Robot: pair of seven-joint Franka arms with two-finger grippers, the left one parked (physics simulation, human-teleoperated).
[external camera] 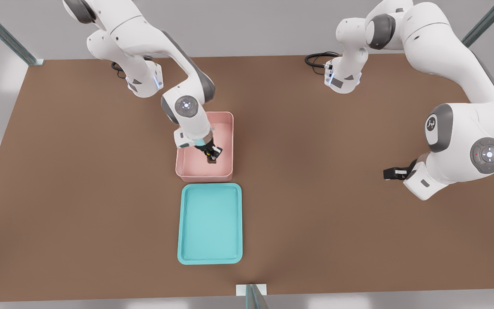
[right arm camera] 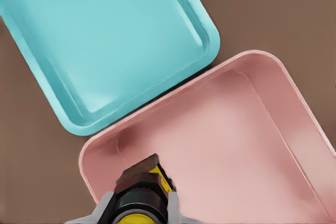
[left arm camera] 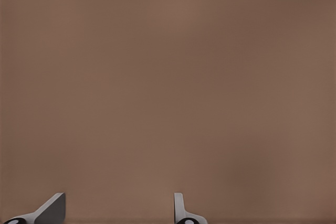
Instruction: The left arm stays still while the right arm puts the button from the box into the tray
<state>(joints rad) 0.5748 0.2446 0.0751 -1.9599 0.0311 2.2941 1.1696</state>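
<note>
— Where is the gripper (external camera: 212,155)?

— I see it just above centre of the front view, inside the pink box (external camera: 226,128), fingers clamped on the button (external camera: 212,161).

— And the button?

— Over the box floor (right arm camera: 236,150); I can't tell whether it touches. The tray (external camera: 187,223) sits just below the box in the frame, near it.

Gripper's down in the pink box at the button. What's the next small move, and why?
Probably lift straight up. The gripper looks shut on the button over the box floor, so it likely needs to clear the box wall before heading toward the tray, which lies just beyond that wall.
</note>
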